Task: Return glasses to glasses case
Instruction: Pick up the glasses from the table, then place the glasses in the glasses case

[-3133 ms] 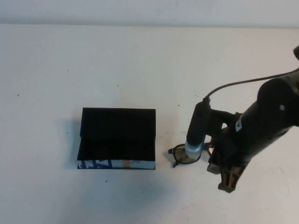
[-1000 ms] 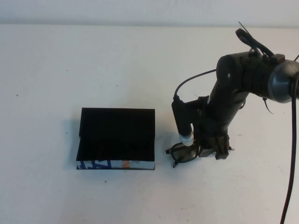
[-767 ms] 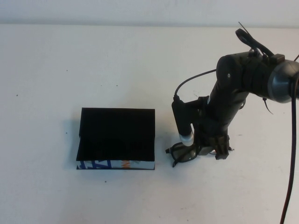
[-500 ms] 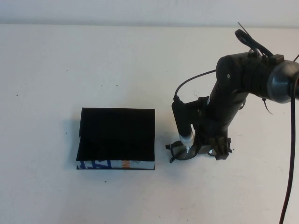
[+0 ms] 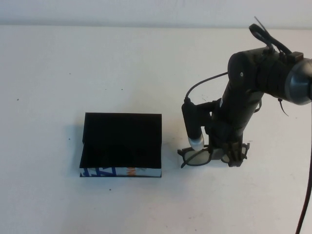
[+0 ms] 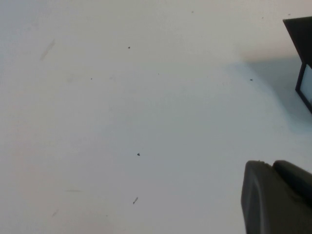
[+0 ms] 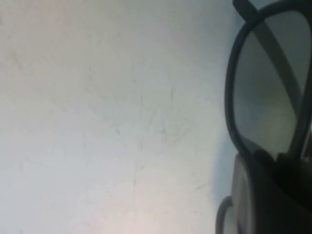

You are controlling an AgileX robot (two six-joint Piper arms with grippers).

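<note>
Pinched on the glasses [image 5: 201, 157], the right gripper [image 5: 229, 157] points straight down at the table [image 5: 146, 63] in the lower right of the high view, its dark fingers clamped on the frame's right portion. One lens with its thick dark rim juts out leftward from under the wrist, toward the glasses case [image 5: 122, 145]. Whether the frame rests on the table or is just clear of it cannot be told. In the right wrist view the glasses [image 7: 265, 92] fill the right edge, a tinted lens ringed by the dark rim, with a gripper finger [image 7: 258, 195] pressed against the rim at lower right.

That glasses case sits left of centre in the high view, a matte black box with a blue, white and orange printed strip along its near edge, near the glasses but not touching them.

From the left wrist view, only a dark corner of the left gripper [image 6: 278, 197] shows at lower right over bare table; its fingers are shut on nothing. A corner of the case [image 6: 301, 53] shows at the upper right edge.
</note>
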